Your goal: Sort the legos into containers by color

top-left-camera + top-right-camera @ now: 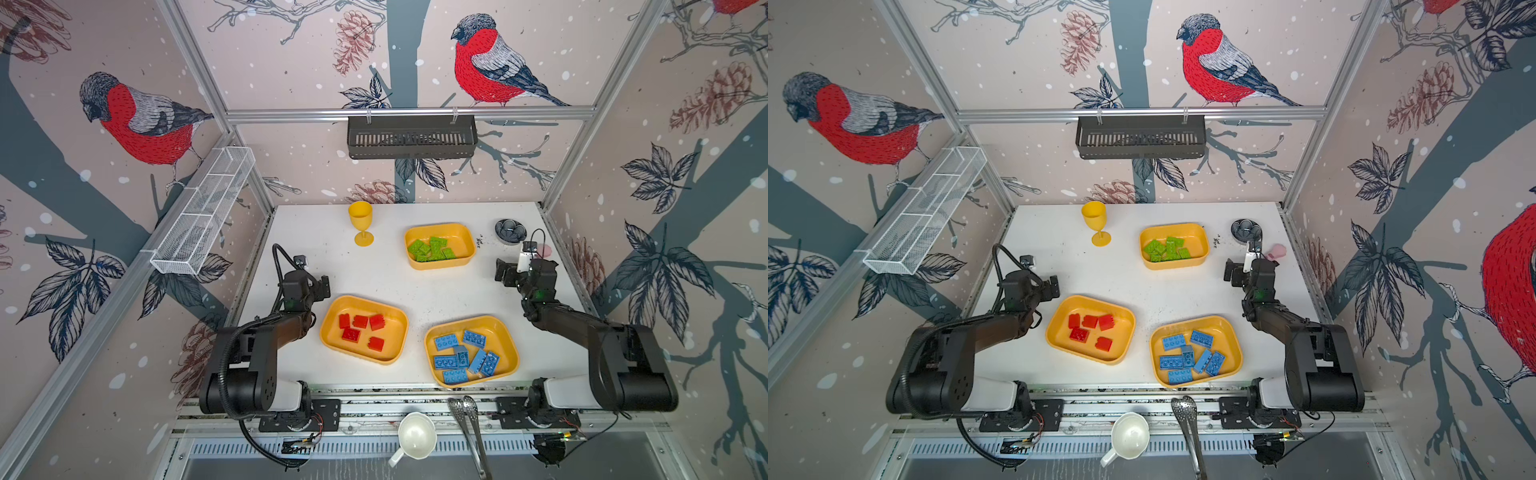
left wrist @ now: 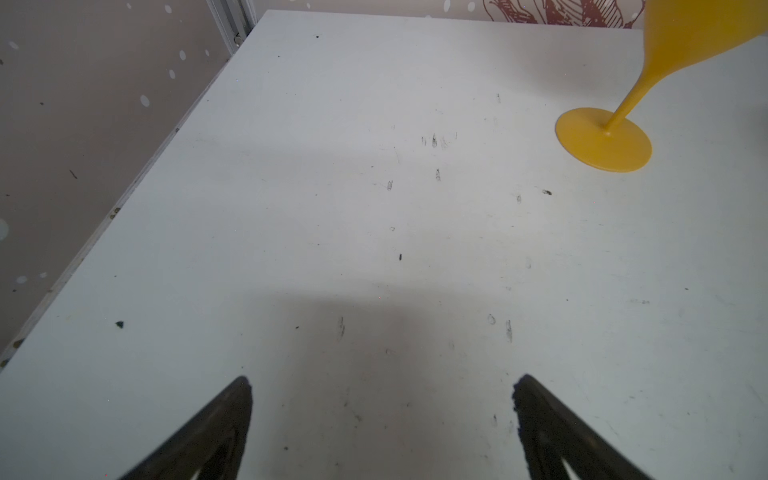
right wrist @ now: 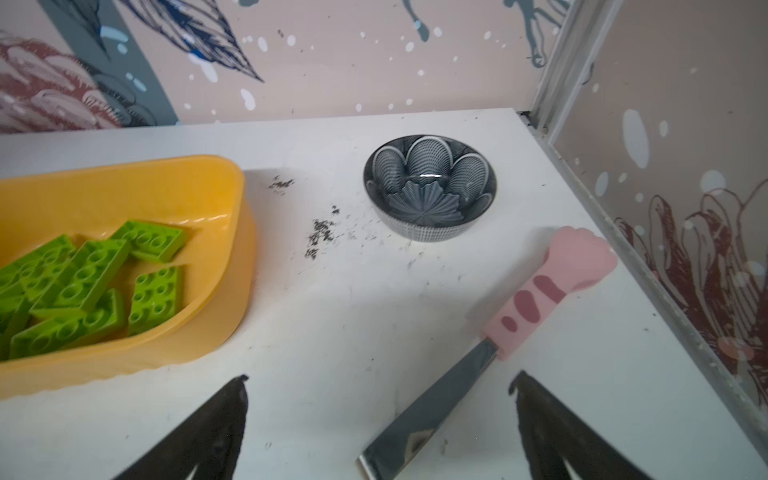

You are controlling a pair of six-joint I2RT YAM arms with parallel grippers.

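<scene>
Three yellow trays stand on the white table in both top views. The far one (image 1: 466, 233) holds green legos (image 1: 432, 248). The near-left one (image 1: 395, 332) holds red legos (image 1: 360, 322). Blue legos (image 1: 446, 341) lie in the near-right one (image 1: 505, 336). My left gripper (image 1: 325, 286) hovers left of the red tray. It is open over bare table in the left wrist view (image 2: 382, 378). My right gripper (image 1: 503, 271) is right of the green tray. It is open and empty in the right wrist view (image 3: 378, 378), with the green legos (image 3: 83, 282) and their tray (image 3: 166, 183) ahead of it.
A yellow goblet (image 1: 360, 222) stands at the back, its foot also in the left wrist view (image 2: 602, 139). A dark patterned bowl (image 3: 430, 187) and a knife with a pink paw handle (image 3: 540, 299) lie by the right edge. A white cup (image 1: 415, 436) and tongs (image 1: 469, 419) sit off the front.
</scene>
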